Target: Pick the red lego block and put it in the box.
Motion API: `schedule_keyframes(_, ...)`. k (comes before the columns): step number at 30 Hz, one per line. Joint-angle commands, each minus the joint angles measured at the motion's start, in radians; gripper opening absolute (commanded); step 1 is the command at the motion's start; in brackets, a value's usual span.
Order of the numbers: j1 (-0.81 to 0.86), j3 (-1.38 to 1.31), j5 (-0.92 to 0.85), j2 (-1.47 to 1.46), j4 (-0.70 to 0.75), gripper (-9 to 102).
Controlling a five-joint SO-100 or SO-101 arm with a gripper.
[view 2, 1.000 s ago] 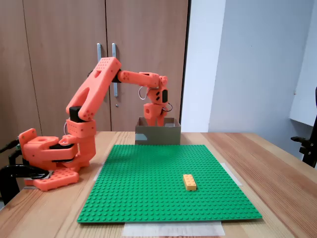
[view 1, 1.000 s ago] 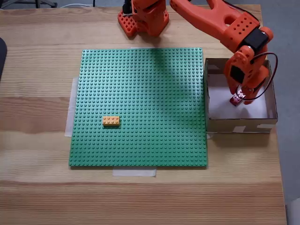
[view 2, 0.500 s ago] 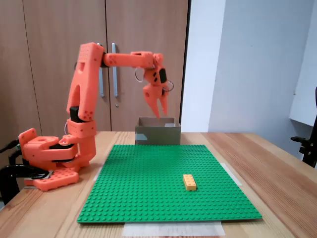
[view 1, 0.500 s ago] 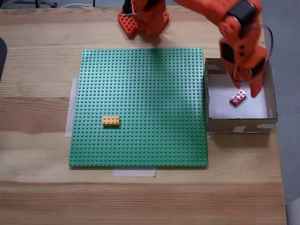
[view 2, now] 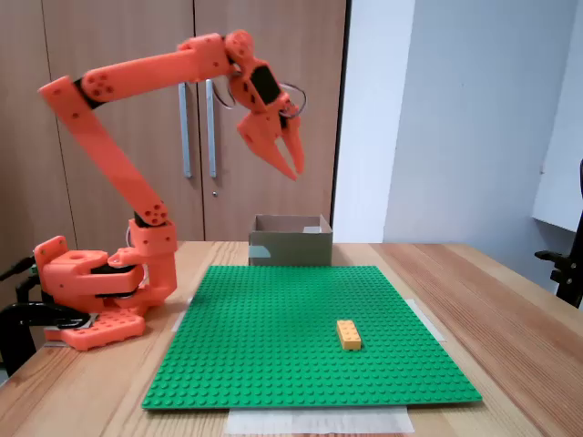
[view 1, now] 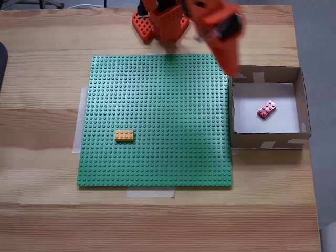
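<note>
Inside the box [view 1: 302, 100], on its white floor: the red lego block [view 1: 266, 109], lying flat and tilted, studs up, slightly toward 2 o'clock of the floor's centre, touching no wall. Nothing grips it.

Gripper [view 2: 293, 159]: raised high above the table, well apart from the box; fingers parted with a narrow gap between them, holding nothing. In the top-down fixed view it shows blurred near the 10 o'clock corner of the box.

Task status, by judgement: the placing appears done, since the block rests in the box and the pincer is empty. Nothing looks left but parking the arm.

Other items: green baseplate [view 1: 157, 115], taped to the wooden table [view 1: 42, 68]; orange-yellow brick [view 1: 124, 135] on the baseplate, toward 8 o'clock of its centre.

View differences: the top-down fixed view shows the box's inside and the block in it. The side-on fixed view shows the box [view 2: 290, 239] from outside, its near wall hiding the contents, but gives the gripper's height and finger gap plainly.
</note>
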Motion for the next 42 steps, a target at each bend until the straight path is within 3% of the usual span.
schedule_keyframes(1,0.081,0.092,-0.025,0.193,-0.003,-1)
schedule_keyframes(11,0.318,0.268,0.041,0.454,-0.015,-1)
schedule_keyframes(25,0.459,0.690,0.018,0.891,-0.094,-1)
schedule_keyframes(37,0.561,0.927,-0.002,1.055,-0.110,-1)
schedule_keyframes(42,0.565,1.075,0.025,1.101,-0.230,-1)
